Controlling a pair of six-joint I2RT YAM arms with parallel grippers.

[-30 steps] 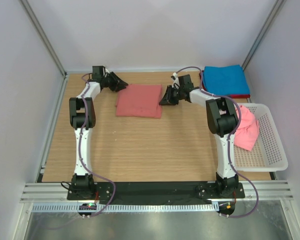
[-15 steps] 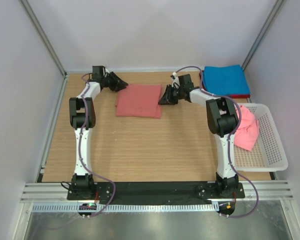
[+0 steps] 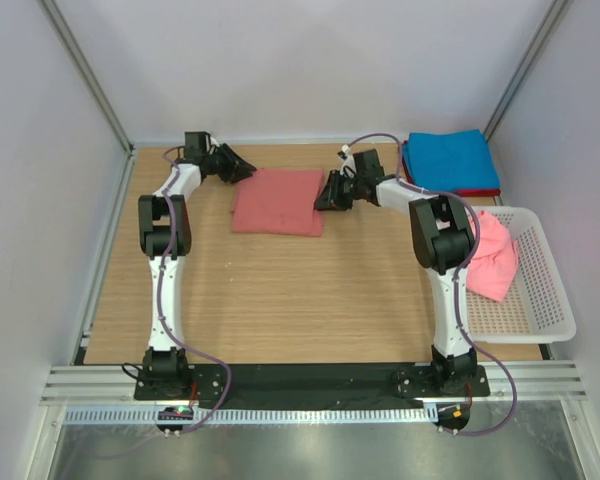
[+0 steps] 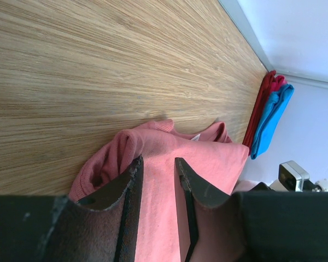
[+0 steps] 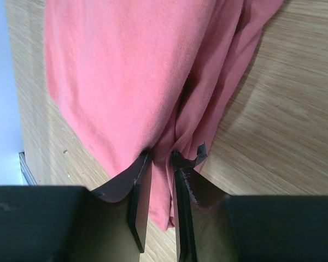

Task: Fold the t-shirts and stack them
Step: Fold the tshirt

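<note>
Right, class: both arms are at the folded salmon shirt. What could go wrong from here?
The right jaws are still partly open at the salmon shirt's bunched edge layers; a lift might catch only some, opening the fold. Whether the left jaws truly hold their corner is unclear; an uneven lift could drag it askew. The blue stack beside the right arm might get nudged.

Both arms stretched far forward, hands low.
Left hand [image 3: 244, 170] and right hand [image 3: 325, 199] each seem partly open at the t-shirt's [image 3: 278, 202] edges.
</note>
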